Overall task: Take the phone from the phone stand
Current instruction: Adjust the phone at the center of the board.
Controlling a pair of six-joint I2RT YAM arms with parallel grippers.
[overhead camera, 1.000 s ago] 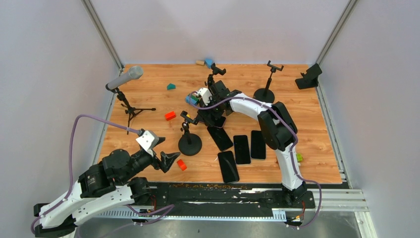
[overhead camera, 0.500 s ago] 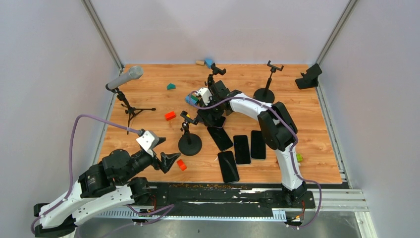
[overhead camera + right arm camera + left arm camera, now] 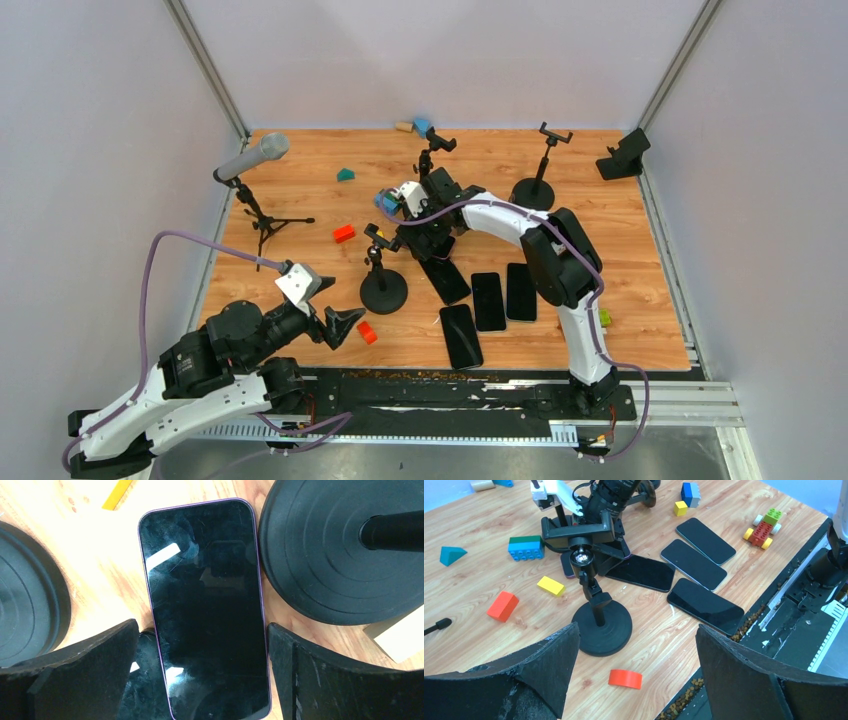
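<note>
Five phones (image 3: 460, 335) flat on table (image 3: 300, 190); three pole stands (image 3: 383, 290).

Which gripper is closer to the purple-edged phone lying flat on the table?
Right. The right gripper hangs open directly over the purple-edged phone; the left gripper, open, is at the front left beside the red block.
</note>
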